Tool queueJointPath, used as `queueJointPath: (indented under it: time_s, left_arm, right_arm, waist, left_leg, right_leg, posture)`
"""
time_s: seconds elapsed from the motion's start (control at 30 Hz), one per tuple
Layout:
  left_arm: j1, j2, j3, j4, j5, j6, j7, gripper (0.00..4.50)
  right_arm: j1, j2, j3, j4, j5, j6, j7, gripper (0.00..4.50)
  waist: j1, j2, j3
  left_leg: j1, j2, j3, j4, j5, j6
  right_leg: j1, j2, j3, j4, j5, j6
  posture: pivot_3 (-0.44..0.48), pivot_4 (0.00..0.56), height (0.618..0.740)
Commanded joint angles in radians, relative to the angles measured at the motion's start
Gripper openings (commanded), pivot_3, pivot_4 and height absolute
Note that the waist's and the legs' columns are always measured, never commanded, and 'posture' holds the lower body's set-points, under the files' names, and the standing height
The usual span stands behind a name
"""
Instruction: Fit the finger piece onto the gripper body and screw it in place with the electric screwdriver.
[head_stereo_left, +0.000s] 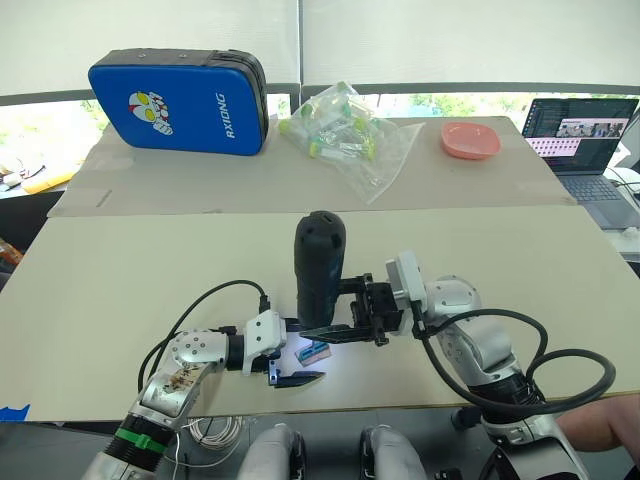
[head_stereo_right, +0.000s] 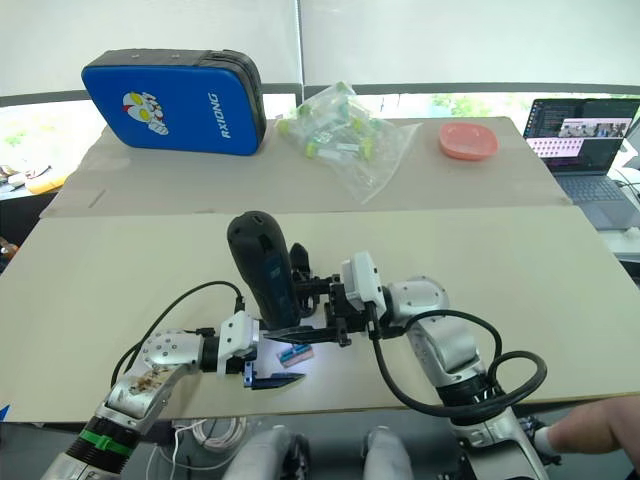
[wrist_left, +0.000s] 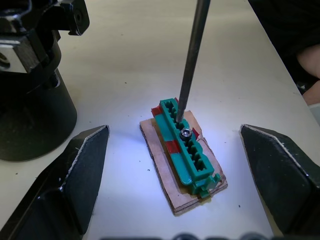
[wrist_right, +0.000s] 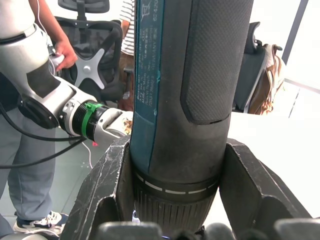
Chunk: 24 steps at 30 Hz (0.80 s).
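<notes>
The right gripper (wrist_right: 175, 200) is clamping the electric screwdriver (head_stereo_left: 320, 265), its bit picking a screw (wrist_left: 185, 133) from the green block (wrist_left: 185, 150); left fingers (wrist_left: 75, 175) are spread apart. Fitting and screwing remain.

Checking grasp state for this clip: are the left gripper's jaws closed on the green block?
No. In the left wrist view the left gripper has its jaws spread wide apart, with the green block lying untouched between them.

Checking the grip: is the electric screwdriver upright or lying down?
Upright: the electric screwdriver stands bit-down, clamped in the right gripper.
</notes>
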Motion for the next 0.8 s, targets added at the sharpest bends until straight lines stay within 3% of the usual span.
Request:
queueJointPath:
  time_s: [0.03,0.8]
  left_arm:
    - [0.029,0.012,-0.028,0.051,0.027,0.008,-0.003,4.42]
    - [0.034,0.010,-0.031,0.077,0.030,-0.018,-0.001,4.42]
  right_arm:
    - [-0.019,0.011,-0.017,-0.025,0.024,-0.020,0.004,1.97]
    - [-0.014,0.018,-0.005,-0.029,0.021,0.010,0.005,1.97]
  waist:
    - [0.000,0.000,0.000]
    - [0.000,0.000,0.000]
  left_leg:
    - [0.000,0.000,0.000,0.000,0.000,0.000]
    - [0.000,0.000,0.000,0.000,0.000,0.000]
  right_leg:
    - [0.000,0.000,0.000,0.000,0.000,0.000]
    - [0.000,0.000,0.000,0.000,0.000,0.000]
  posture:
    - [0.000,0.150,0.740]
    - [0.000,0.150,0.740]
